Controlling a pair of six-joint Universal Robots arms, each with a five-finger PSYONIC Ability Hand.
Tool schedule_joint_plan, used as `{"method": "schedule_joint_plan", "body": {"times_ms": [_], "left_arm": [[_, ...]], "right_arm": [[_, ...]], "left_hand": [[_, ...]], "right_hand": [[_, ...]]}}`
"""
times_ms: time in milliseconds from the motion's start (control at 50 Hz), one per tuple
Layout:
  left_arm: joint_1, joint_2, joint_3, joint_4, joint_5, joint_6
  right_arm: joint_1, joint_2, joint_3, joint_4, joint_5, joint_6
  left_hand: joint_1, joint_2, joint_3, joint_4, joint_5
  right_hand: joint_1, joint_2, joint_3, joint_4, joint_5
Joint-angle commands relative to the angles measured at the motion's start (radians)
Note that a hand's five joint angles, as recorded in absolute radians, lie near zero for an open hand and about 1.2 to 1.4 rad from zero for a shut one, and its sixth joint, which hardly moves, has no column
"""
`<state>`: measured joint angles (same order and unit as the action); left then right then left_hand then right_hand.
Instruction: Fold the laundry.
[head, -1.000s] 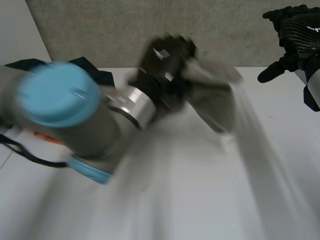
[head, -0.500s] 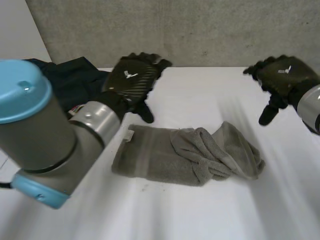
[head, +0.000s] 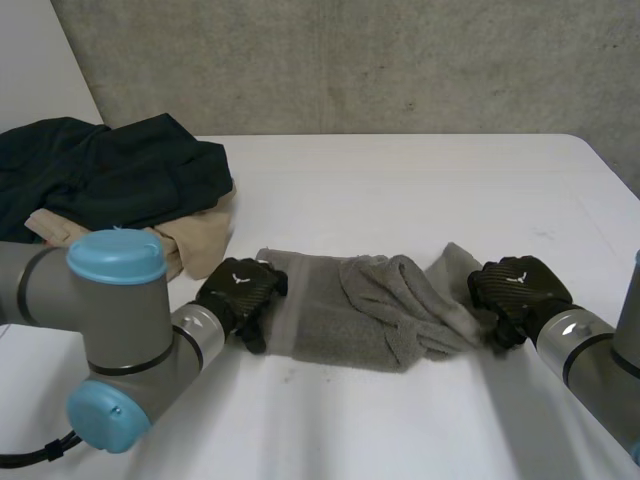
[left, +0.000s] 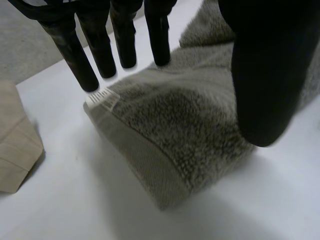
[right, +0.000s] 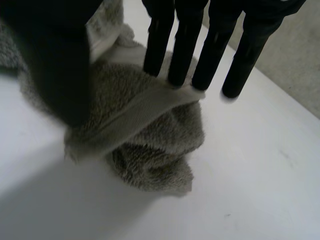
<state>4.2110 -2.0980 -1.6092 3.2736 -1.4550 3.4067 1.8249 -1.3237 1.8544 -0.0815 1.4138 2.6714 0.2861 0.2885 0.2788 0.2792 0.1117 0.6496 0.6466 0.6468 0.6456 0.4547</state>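
While left hand (head: 238, 292) and right hand (head: 515, 290) rest unclenched on opposite ends of the crumpled towel (head: 330, 325), each should pinch one hem layer squarely before lifting.

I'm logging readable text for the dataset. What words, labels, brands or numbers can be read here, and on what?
Small white tag at a corner of the grey terry towel: faint print, too blurred to read.
White marks on the backs of the black left hand and right hand: too small to read.
No legible text anywhere.
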Motion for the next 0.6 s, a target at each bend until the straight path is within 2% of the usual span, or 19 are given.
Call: {"method": "schedule_joint_plan", "body": {"times_ms": [20,120,240,300,420,480,500,540,600], "left_arm": [[-0.009,-0.057,0.038,0.006,-0.005,0.101],[-0.025,-0.047,0.049,0.008,-0.01,0.108],[-0.037,-0.007,0.113,0.018,-0.071,0.114],[-0.028,0.026,0.239,0.049,-0.126,0.12],[-0.008,-0.054,0.576,0.106,-0.203,0.167],[-0.022,-0.053,0.662,0.144,-0.223,0.189],[-0.028,-0.037,0.692,0.197,-0.225,0.192],[-0.026,-0.016,0.693,0.257,-0.229,0.192],[-0.02,0.059,0.651,0.354,-0.232,0.192]], "right_arm": [[-0.003,0.067,-0.035,-0.038,0.001,-0.002],[-0.006,0.057,-0.052,-0.038,-0.004,-0.01],[-0.009,-0.06,-0.17,-0.009,0.004,-0.022],[-0.006,-0.068,-0.265,0.015,0.007,-0.027],[-0.001,0.112,-0.639,0.008,0.033,0.007],[-0.003,0.138,-0.812,-0.059,0.098,0.056],[-0.003,0.135,-0.839,-0.084,0.12,0.071],[-0.003,0.12,-0.863,-0.183,0.172,0.116],[0.001,0.086,-0.854,-0.28,0.194,0.139]], "left_hand": [[0.722,0.72,0.729,0.729,0.722],[1.109,1.107,1.117,1.116,1.109],[1.11,1.108,1.118,1.117,1.11],[1.11,1.108,1.118,1.117,1.11],[1.11,1.108,1.118,1.117,1.11],[1.11,1.108,1.118,1.117,1.11],[1.11,1.108,1.118,1.117,1.11],[1.11,1.108,1.118,1.117,1.11],[1.11,1.108,1.118,1.117,1.11]], "right_hand": [[0.747,0.75,0.749,0.751,0.767],[0.747,0.75,0.749,0.751,0.767],[0.747,0.75,0.749,0.751,0.767],[0.747,0.75,0.749,0.751,0.767],[0.747,0.75,0.749,0.751,0.767],[0.747,0.75,0.749,0.751,0.767],[0.747,0.75,0.749,0.751,0.767],[0.747,0.75,0.749,0.751,0.767],[0.747,0.75,0.749,0.751,0.767]]}}
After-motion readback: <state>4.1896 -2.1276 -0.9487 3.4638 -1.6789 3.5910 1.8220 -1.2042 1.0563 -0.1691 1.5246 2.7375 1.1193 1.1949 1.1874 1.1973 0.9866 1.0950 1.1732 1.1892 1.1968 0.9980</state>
